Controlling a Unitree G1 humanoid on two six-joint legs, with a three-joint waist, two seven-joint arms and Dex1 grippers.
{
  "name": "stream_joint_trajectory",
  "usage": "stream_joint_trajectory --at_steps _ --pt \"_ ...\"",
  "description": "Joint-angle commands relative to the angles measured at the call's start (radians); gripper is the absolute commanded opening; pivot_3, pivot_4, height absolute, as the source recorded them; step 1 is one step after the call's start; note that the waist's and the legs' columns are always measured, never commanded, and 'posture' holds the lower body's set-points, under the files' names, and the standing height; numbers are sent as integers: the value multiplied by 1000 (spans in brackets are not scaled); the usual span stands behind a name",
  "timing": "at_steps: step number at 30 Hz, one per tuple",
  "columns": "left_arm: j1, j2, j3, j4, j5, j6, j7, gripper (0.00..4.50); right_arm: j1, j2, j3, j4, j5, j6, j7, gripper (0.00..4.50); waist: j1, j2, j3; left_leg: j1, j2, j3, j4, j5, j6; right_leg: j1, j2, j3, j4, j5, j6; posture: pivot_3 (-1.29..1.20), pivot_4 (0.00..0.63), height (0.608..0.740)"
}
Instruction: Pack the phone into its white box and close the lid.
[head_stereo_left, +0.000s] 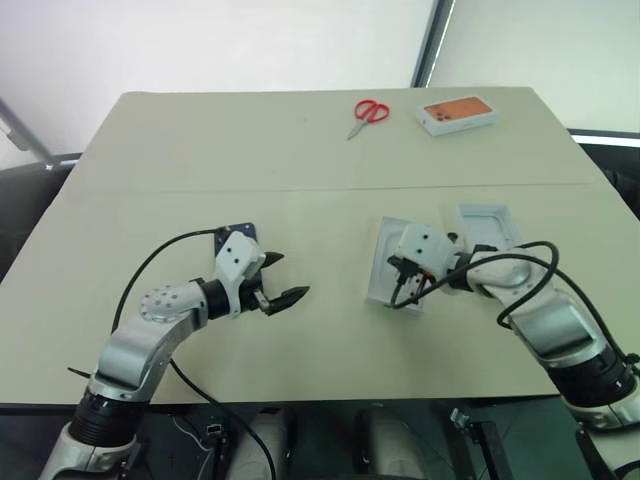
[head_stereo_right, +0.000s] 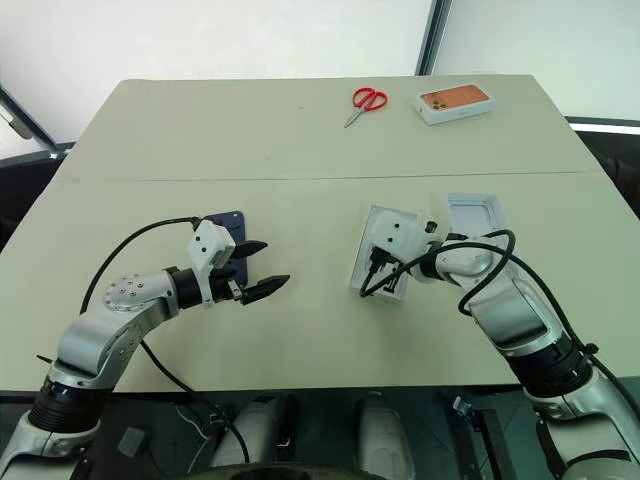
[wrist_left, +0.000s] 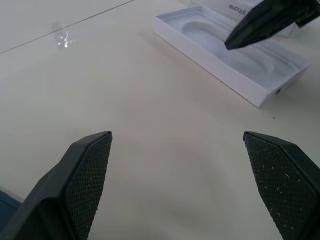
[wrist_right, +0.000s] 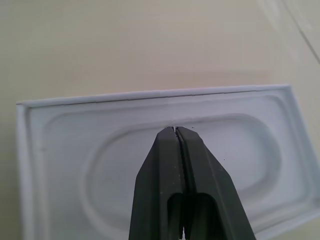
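White insert with oval recess (wrist_right: 150, 165) in frame centre, right gripper (wrist_right: 175, 131) closed empty above it | left gripper (head_stereo_left: 285, 280) wide open, empty | phone (head_stereo_right: 228, 222) centre-left behind left gripper | advice: grasp phone by long edges, level.

Right claw (wrist_right: 176, 131) front and centre: two black fingers (wrist_right: 155, 175) pressed flat together, only a hairline seam between them, tapering to a blunt tip. They grip nothing. Behind them lies a shallow white rectangular tray with an oval recess moulded into its floor (wrist_right: 70, 150), thin raised walls running round it and a stepped border inside the rim. The claw tip sits over the recess, at its far edge; whether it touches the white surface I can't tell. Beyond the tray's far wall stretches the pale beige tabletop (wrist_right: 125, 45), crossed by a faint line at one corner.
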Motion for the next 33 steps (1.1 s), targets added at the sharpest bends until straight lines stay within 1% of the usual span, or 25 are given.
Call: stream_joint_trajectory --at_steps 1,7,14,20,23,27,28,31,32,33 --pt "3 9 46 -21 -15 -17 -4 4413 -7 8 21 18 -35 -46 -7 38 -1 0 0 0 0 0 0 0 0 0 0 0 0 0 0 0 150 697" --pt "18 25 82 -18 -11 -12 -5 4413 -12 51 55 60 -62 -92 -6 38 0 0 0 0 0 0 0 0 0 0 0 0 0 0 0 0 150 697" --pt "41 32 106 -36 -14 -2 0 4413 -3 72 66 51 -60 -168 40 38 -1 0 0 0 1 0 0 0 0 0 0 0 0 0 0 0 150 697" --pt "46 36 119 -45 -19 7 7 4413 56 27 61 -1 -2 -316 180 38 2 0 0 0 0 0 0 0 0 0 0 0 0 0 0 0 150 697" --pt "46 39 122 -44 -17 8 8 4413 66 13 57 6 -16 -346 204 38 1 0 0 0 0 0 0 0 0 0 0 0 0 0 0 0 150 697" --pt "46 46 134 -42 -21 13 10 4413 39 18 18 44 -31 -353 174 38 0 0 0 0 0 0 0 0 0 0 0 0 0 0 0 0 150 697" --pt "48 47 139 -43 -23 16 11 4413 20 26 -9 54 -23 -339 158 38 0 0 0 0 0 0 0 0 0 0 0 0 0 0 0 0 150 697" --pt "54 49 155 -45 -27 23 13 4413 -21 40 -88 36 80 -219 181 38 0 0 0 0 0 0 0 0 0 0 0 0 0 0 0 0 150 697" --pt "57 50 160 -45 -28 25 12 4413 -21 34 -108 14 117 -187 203 555 1 0 0 0 0 0 0 0 0 0 0 0 0 0 0 0 150 697" --pt "59 51 162 -45 -29 25 12 4413 -16 24 -120 -8 141 -169 219 837 2 0 0 0 0 0 0 0 0 0 0 0 0 0 0 0 150 697"
